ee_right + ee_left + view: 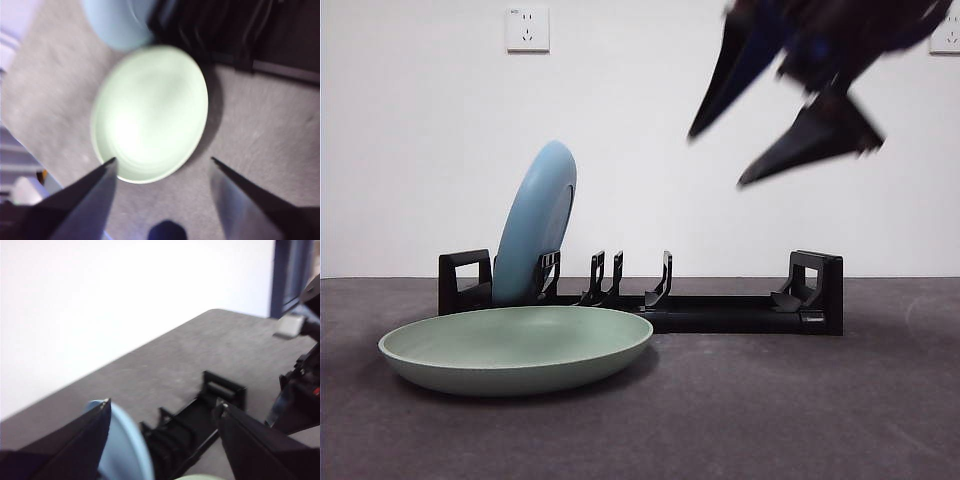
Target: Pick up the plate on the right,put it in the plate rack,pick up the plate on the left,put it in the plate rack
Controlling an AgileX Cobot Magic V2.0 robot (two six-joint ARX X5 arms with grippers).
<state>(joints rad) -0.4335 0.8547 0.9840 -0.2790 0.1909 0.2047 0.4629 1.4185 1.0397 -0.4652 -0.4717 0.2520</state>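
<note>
A light blue plate stands on edge, leaning, in the left end of the black plate rack. In front of the rack's left half, a pale green plate lies flat on the table. High over the rack's right part hangs my right gripper, open, empty and blurred; its wrist view looks down on the green plate. My left gripper is open and empty above the rack's blue-plate end, out of the front view.
The dark grey table runs to a white wall with a socket. The rack's right slots hold nothing. In the left wrist view the right arm shows dark at the edge, beyond the rack's far end.
</note>
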